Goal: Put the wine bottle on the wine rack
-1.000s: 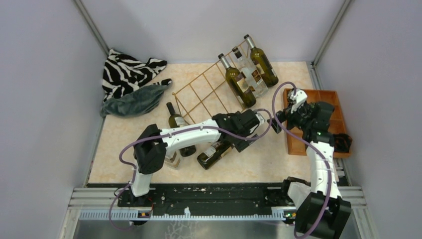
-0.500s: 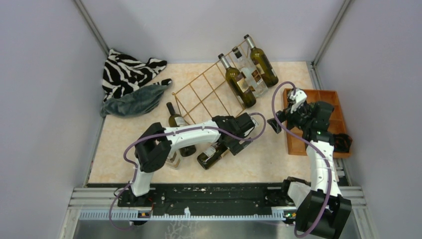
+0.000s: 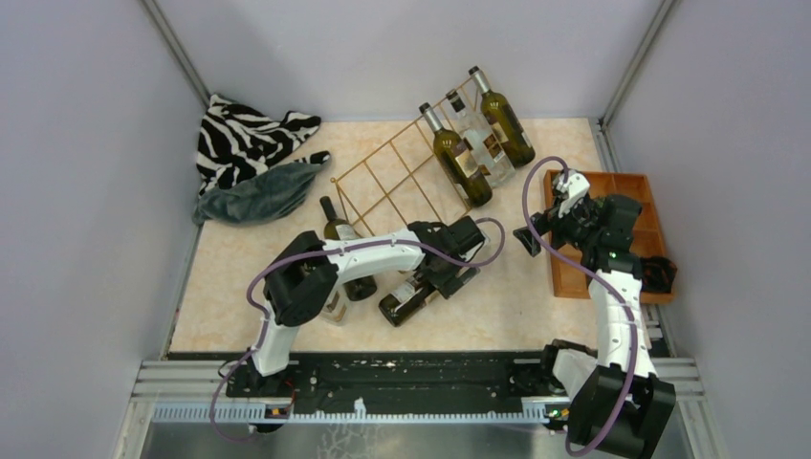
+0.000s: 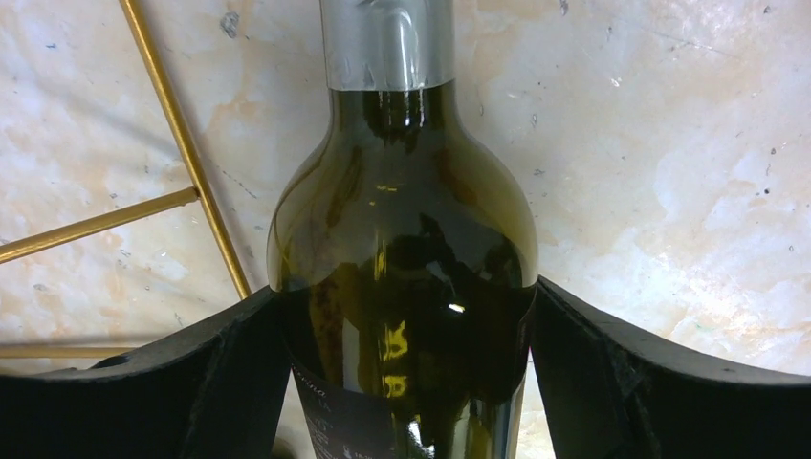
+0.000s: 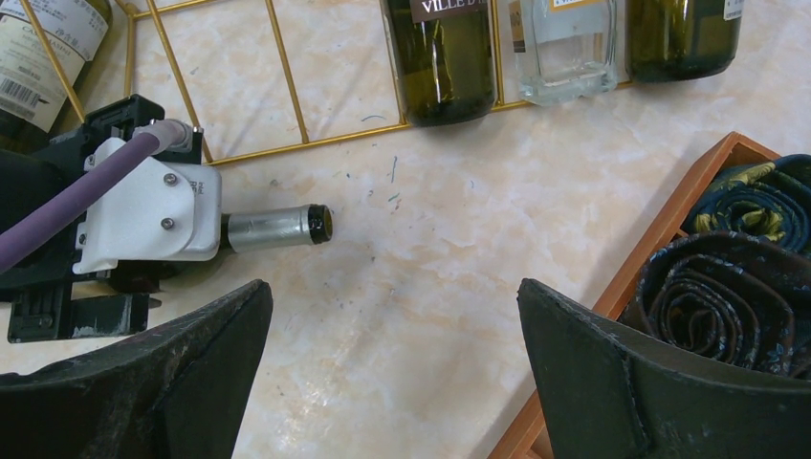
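Green glass wine bottle [image 4: 402, 249] beside gold wire wine rack [image 3: 397, 167] may slip: left gripper [image 4: 404, 292] jaws flank its slick shoulder, clamping unclear.

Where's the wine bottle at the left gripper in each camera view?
Top external: wine bottle lying near the centre, under the left gripper.
Left wrist: fills the centre, between the fingers.
Right wrist: only its foil neck, left of centre.
Shared landmark: gold wine rack.
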You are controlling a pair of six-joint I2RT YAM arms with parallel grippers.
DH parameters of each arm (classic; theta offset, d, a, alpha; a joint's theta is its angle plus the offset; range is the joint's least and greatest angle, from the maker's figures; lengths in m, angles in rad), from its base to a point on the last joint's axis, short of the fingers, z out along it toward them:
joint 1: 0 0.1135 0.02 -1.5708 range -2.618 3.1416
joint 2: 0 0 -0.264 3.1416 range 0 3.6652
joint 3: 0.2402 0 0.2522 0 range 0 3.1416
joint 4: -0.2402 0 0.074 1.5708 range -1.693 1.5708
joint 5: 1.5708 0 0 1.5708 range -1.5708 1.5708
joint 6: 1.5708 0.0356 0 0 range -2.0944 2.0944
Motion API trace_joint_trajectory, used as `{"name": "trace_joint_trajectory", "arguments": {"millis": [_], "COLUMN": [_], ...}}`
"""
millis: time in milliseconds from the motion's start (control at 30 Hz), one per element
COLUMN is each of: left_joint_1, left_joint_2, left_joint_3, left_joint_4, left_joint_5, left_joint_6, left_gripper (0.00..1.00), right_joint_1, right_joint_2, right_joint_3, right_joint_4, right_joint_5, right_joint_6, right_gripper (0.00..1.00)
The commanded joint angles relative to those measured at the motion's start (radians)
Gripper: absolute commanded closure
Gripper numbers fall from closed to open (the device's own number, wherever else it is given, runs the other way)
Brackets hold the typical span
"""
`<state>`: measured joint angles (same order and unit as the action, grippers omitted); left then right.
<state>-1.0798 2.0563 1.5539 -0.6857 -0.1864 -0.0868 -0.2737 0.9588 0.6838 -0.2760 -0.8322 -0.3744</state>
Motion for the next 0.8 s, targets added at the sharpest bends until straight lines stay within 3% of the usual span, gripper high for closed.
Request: {"name": "trace_joint_trajectory", "arguments": {"millis": [0,133,200,233,333,400,767], "left_joint_1": [-0.001,0.0,-0.001,0.0,-0.001,0.0,0.002], "left_joint_2": [-0.001,-0.002,0.002,0.003,-0.006,-0.033,-0.222], "left_joint_3": [-0.023,-0.028,-0.024,-0.021,-0.004,-0.002,-0.08], "left_joint_4": [0.014,0.029,0.032,0.032,0.027,0.037,0.243], "left_joint_5": [0.039,0.047,0.056,0.061,0.068,0.081,0.176], "left_joint_6": [-0.018,-0.012,-0.005,-0.004,-0.006,-0.006,-0.062], "left_gripper": [0.11,0.19,0.31,0.41,0.83,0.97,1.0], "right_joint_1": [-0.01,-0.011,-0.011,-0.011,-0.012,-0.011,-0.012], "right_joint_2": [-0.003,-0.005,-0.005,-0.006,-0.008,-0.008,-0.006], "right_joint_3": [0.02,0.02,0.02,0.02,0.02,0.021,0.031], "right_joint_4": [0.03,0.03,0.029,0.029,0.029,0.029,0.024], "right_joint_5": [-0.019,-0.019,-0.021,-0.021,-0.023,-0.025,-0.041], "right_joint_6": [-0.016,-0.016,-0.017,-0.017,-0.016,-0.015,0.011], "right_gripper": [0.01,0.02,0.02,0.02,0.01,0.02,0.02]}}
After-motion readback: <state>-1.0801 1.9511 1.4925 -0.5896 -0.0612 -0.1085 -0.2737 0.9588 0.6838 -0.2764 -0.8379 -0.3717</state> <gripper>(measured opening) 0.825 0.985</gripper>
